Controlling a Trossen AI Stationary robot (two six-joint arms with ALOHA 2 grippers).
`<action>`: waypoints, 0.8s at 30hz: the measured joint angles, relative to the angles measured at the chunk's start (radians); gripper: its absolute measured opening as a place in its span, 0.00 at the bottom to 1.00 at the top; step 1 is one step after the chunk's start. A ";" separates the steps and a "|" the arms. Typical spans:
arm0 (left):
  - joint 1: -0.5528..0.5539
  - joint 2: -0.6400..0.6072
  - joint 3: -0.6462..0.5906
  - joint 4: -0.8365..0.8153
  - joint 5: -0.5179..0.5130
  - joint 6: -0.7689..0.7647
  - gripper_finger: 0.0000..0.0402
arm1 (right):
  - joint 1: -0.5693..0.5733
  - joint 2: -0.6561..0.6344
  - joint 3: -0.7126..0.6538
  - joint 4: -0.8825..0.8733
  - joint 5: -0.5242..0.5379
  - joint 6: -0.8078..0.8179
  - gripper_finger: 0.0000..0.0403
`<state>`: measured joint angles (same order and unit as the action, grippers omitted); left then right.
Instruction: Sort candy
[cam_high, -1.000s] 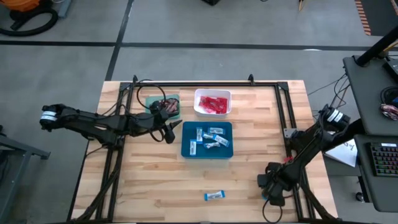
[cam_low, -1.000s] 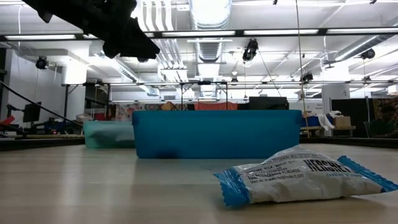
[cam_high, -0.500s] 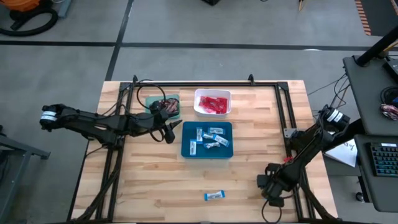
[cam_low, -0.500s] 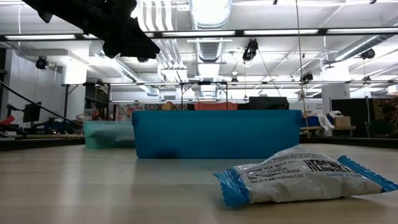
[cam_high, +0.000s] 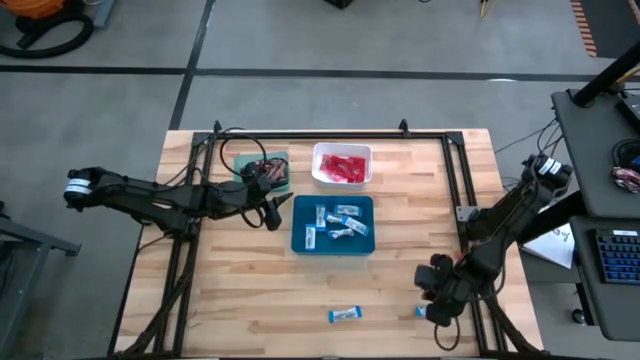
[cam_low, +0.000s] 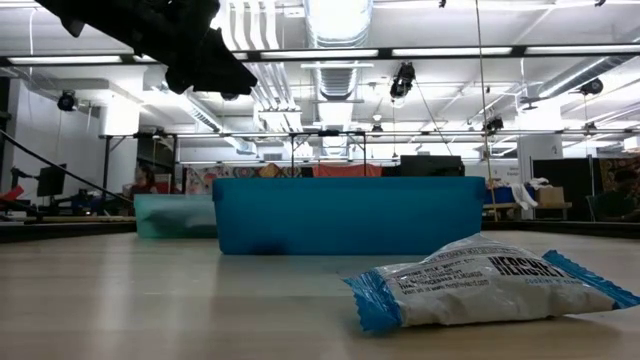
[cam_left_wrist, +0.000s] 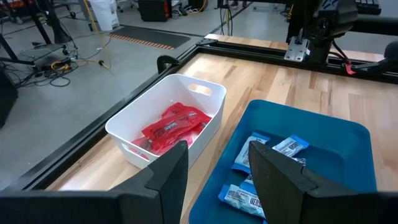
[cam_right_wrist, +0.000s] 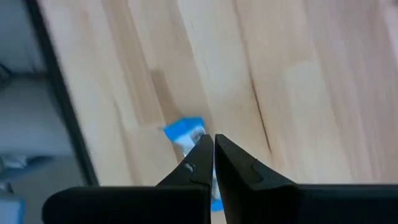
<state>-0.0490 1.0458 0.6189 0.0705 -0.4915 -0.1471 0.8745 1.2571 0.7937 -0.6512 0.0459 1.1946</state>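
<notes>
- The left arm reaches in from the 9 o'clock edge of the surface, stretched nearly flat toward the middle.
- The left pincer hangs above the wood at the 9 o'clock side of the blue tray, between it and the green tray; in the low view it shows high above the trays.
- In the left wrist view its fingers stand apart, released, with nothing between them.
- The right arm comes from the 3 o'clock edge, bent at the elbow and angled down toward the 5 o'clock corner.
- The right pincer is low over that corner, fingers clenched together in the right wrist view, gripping nothing.
- A blue-and-white bar lies on the wood just under and beside the right fingertips; I cannot tell if they touch it.
- Another blue-and-white bar, the loose bar, lies alone toward 6 o'clock, well apart from the trays.
- More blue-and-white bars, the sorted bars, lie in the blue tray.
- Red packets fill the white tray at 12 o'clock.
- Dark candy in the green tray is mostly hidden by the left arm.
</notes>
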 joint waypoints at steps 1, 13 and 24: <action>0.000 0.000 0.000 0.000 0.000 0.000 0.38 | 0.000 -0.014 0.000 0.006 0.018 -0.002 0.02; 0.000 0.000 0.000 -0.004 0.000 -0.002 0.38 | 0.000 0.061 0.000 0.043 -0.072 0.021 0.11; 0.000 0.000 0.000 -0.006 0.001 -0.003 0.38 | 0.011 0.219 0.035 0.060 -0.155 -0.035 0.48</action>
<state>-0.0490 1.0462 0.6186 0.0647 -0.4907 -0.1505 0.8856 1.4758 0.8289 -0.5911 -0.1090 1.1599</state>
